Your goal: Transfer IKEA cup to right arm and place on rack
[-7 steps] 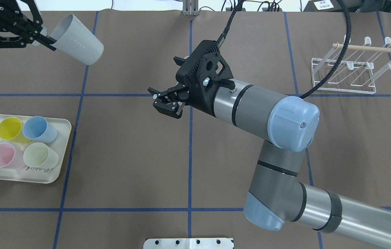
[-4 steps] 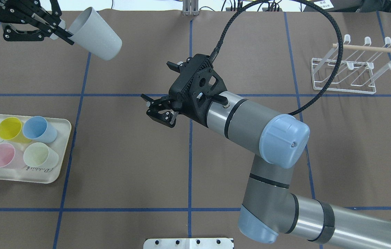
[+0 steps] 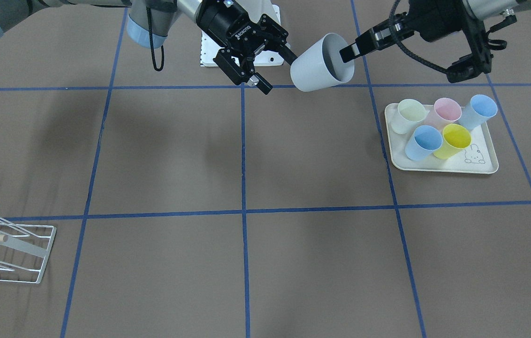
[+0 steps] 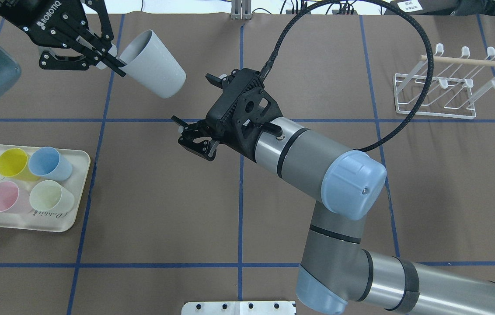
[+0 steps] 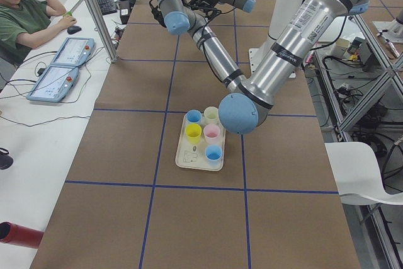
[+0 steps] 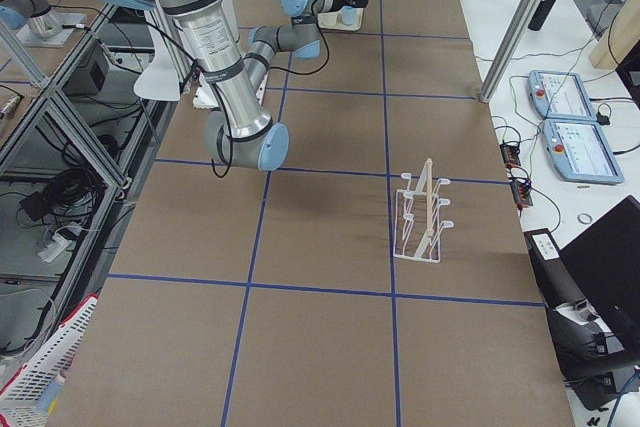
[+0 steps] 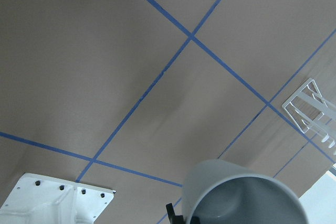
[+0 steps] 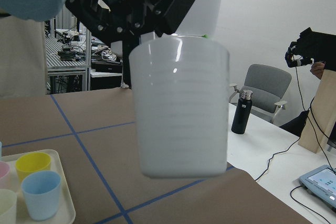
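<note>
Pale grey plastic cup (image 4: 153, 63) pinched at its rim in left gripper (image 4: 114, 66), aloft, well beyond cream rabbit-drawn tray (image 4: 33, 222); right gripper (image 4: 182, 132) wide, empty, likewise well off it. Could slip if nudged off-centre.

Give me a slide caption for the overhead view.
Left end effector holds a grey cup by its rim, base toward the open right end effector; rack empty.

Left tool (image 4: 117, 64) has carried the grey cup (image 4: 153, 63) rightward, from the far left corner toward the bench (image 4: 142, 197) centre. Right tool (image 4: 179, 130) has barely shifted, and the gap between cup and right tool is now much smaller.
</note>
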Motion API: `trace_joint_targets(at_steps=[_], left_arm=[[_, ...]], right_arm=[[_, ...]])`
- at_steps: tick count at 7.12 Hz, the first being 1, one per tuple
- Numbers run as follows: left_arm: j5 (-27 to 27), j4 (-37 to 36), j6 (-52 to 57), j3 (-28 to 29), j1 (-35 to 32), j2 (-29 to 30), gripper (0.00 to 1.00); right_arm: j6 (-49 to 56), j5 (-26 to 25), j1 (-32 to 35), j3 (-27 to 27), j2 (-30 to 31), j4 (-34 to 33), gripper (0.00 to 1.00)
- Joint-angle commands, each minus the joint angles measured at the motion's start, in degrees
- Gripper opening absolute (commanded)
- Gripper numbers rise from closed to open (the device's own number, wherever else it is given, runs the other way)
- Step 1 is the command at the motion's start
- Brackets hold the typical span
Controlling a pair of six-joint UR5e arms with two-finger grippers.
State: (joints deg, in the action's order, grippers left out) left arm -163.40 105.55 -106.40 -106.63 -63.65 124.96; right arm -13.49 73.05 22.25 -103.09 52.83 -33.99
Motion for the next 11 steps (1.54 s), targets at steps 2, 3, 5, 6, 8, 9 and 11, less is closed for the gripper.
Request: trace_joint_targets(at_steps=[2,3,5,6,8,9,11], left_arm=[[0.1,0.0,0.0,-0.2,2.1,0.6,0.00],[0.0,0.0,0.0,-0.2,2.7,0.8,0.00],[0.0,0.4,0.0,-0.2,3.1,0.9,0.00],[0.1,0.4,0.0,-0.2,3.1,1.2,0.00],[0.0,0.4,0.0,-0.2,3.2,1.3,0.00],[0.0,0.4,0.0,-0.2,3.2,1.3,0.00],[0.1,0.4,0.0,-0.1,3.2,1.6,0.00]], right_arm=[[2.8,-0.9,-0.4,-0.1,-0.5,0.0,0.99],[3.7,-0.9,-0.4,-0.3,-0.6,0.0,0.99],[3.8,-1.0,-0.4,-0.3,-0.6,0.0,0.99],[3.8,-1.1,-0.4,-0.3,-0.6,0.0,0.99],[3.7,-1.9,-0.4,-0.3,-0.6,0.0,0.96],[3.7,-3.3,-0.5,-0.3,-0.8,0.0,0.93],[3.8,-4.3,-1.2,-0.2,-0.8,-0.1,0.92]])
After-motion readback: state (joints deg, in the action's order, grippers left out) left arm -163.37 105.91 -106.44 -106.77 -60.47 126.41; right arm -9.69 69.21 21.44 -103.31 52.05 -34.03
